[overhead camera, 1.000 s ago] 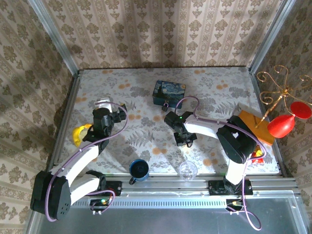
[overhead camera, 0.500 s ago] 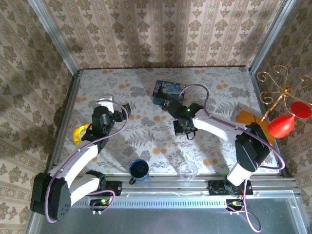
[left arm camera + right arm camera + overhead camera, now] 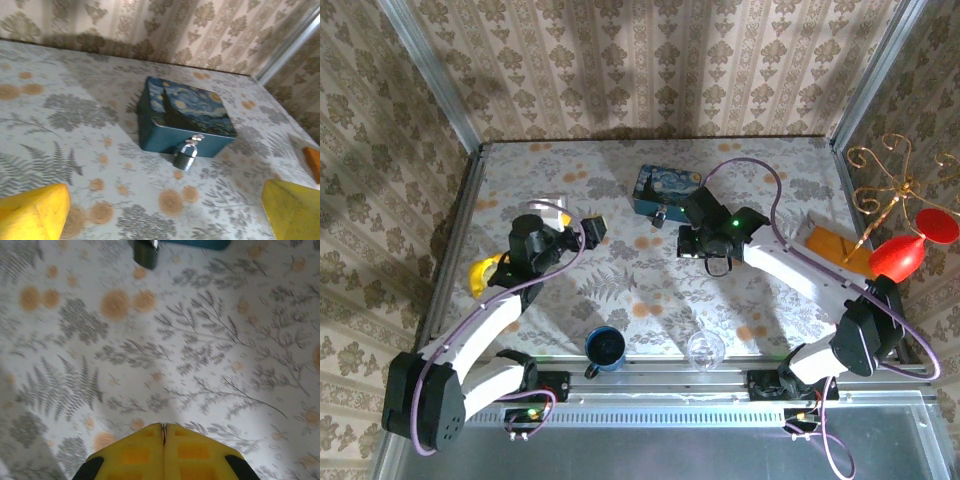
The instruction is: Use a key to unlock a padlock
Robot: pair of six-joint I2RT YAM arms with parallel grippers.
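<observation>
R arm (image 3: 790, 262) swung in twd tin (image 3: 187, 112), R gripper (image 3: 163, 427) pinched together just near-side of it | L gripper (image 3: 165, 192) splayed, left of tin | padlock (image 3: 184, 156): tiny dk-grey, silver shackle (image 3: 189, 147), on tin front | fern-print tabletop (image 3: 75, 115), damask walls (image 3: 150, 25)

Dull dark grey metal on the padlock (image 3: 183, 159), with a brighter, shiny loop on top, at the front of the tin (image 3: 185, 107). Smooth painted metal there, softly glossy. Beneath the tin, a matt printed floral covering on the desk (image 3: 75, 110). Smooth matt yellow plastic on the right tool (image 3: 163, 426).
</observation>
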